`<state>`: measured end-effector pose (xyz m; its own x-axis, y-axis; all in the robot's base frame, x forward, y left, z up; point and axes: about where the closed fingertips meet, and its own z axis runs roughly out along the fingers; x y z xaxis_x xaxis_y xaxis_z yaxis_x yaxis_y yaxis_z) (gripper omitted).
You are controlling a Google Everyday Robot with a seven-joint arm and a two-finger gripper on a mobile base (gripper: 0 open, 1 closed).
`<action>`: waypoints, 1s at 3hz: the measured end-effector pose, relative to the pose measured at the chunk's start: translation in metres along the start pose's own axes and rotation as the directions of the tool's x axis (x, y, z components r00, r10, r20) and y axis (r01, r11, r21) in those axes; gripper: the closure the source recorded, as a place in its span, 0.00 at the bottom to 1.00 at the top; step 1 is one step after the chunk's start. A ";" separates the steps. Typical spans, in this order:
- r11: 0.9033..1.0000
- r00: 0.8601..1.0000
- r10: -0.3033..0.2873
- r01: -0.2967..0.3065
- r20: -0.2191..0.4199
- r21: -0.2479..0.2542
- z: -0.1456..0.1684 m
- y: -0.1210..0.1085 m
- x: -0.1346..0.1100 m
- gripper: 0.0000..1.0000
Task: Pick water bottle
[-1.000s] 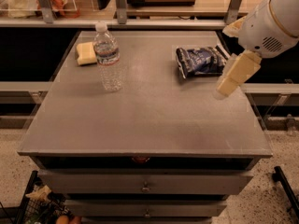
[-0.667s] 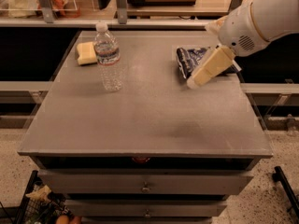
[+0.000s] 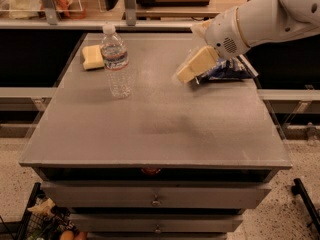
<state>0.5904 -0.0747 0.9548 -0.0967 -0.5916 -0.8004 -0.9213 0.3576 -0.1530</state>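
The grey table (image 3: 160, 129) fills most of the room in front of me, drawers beneath it. Over its far right part reaches the white arm (image 3: 265, 19), and at its end the tan gripper (image 3: 196, 65) hangs well above the tabletop. Whether it is spread or pressed together I cannot tell, but it carries nothing.

Well apart from the gripper, off to its left across bare table, stands the water bottle (image 3: 116, 64), upright, its white cap (image 3: 109, 29) on. Just behind the gripper on its right lies a dark snack bag (image 3: 227, 70). Beyond the bottle, farther from the gripper again, sits a yellow sponge (image 3: 92, 57), close beside the bottle.

I'd judge the bottle light and easy to tip: thin clear plastic, ribbed, likely to give under a hard squeeze and smooth enough to slip. The sensible hold looks to be the mid-body around or just under the label (image 3: 115, 56), coming in level from the gripper's side, where nothing stands in the way.
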 end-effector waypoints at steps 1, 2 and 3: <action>1.000 1.000 -0.002 0.002 -0.004 0.002 -0.001 0.000 0.000 0.00; 0.999 0.997 0.005 -0.002 0.080 -0.037 0.018 0.007 0.001 0.00; 0.994 0.973 0.028 -0.003 0.228 -0.109 0.057 0.018 -0.009 0.00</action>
<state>0.5961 -0.0223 0.9260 -0.0342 -0.4005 -0.9157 -0.9566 0.2785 -0.0861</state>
